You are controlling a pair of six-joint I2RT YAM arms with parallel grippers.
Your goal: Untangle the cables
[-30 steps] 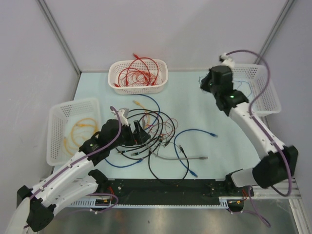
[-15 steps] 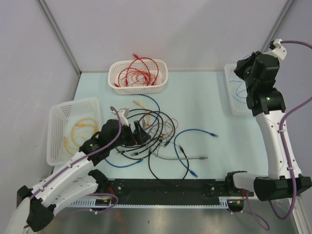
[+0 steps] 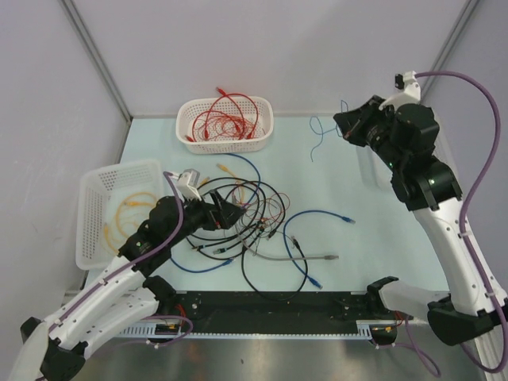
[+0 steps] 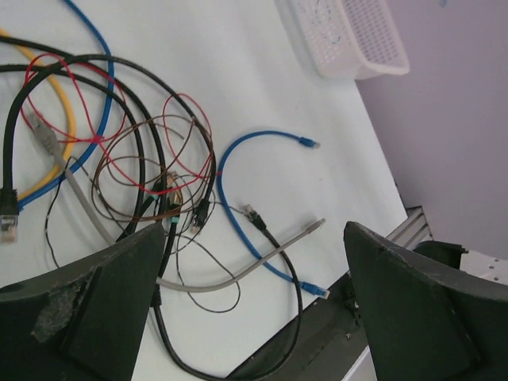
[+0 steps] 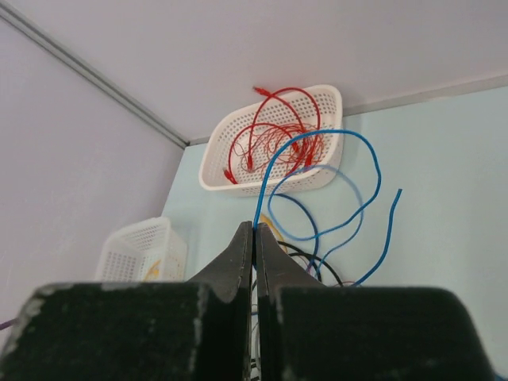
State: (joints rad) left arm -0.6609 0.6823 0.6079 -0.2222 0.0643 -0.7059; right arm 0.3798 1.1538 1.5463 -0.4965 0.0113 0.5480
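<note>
Reference point: the white basket (image 3: 225, 125) at the far edge of the table (image 3: 341, 190), which is holding a heap of red cables (image 3: 230, 115).

Cables (image 3: 250, 214): the main tangle is lying on the table directly in front of the basket, toward the arm bases. Black, blue, grey, thin red and yellow strands are crossing one another there. Several plug ends are pointing out to the basket's front right.

Left gripper (image 3: 226, 213): it is hanging in front of the basket, slightly to its left, well above the tangle. The wrist view is showing its fingers (image 4: 87, 317) standing wide apart with nothing between them.

Right gripper (image 3: 347, 127): it is sitting to the right of the basket, level with it and raised off the table. Its fingers are pressing together on a blue cable (image 3: 317, 135), whose free length is dangling in loose loops between the gripper and the basket.

A second basket (image 3: 103, 210), to the front left of the white one, is holding a yellow cable (image 3: 131, 210).
</note>
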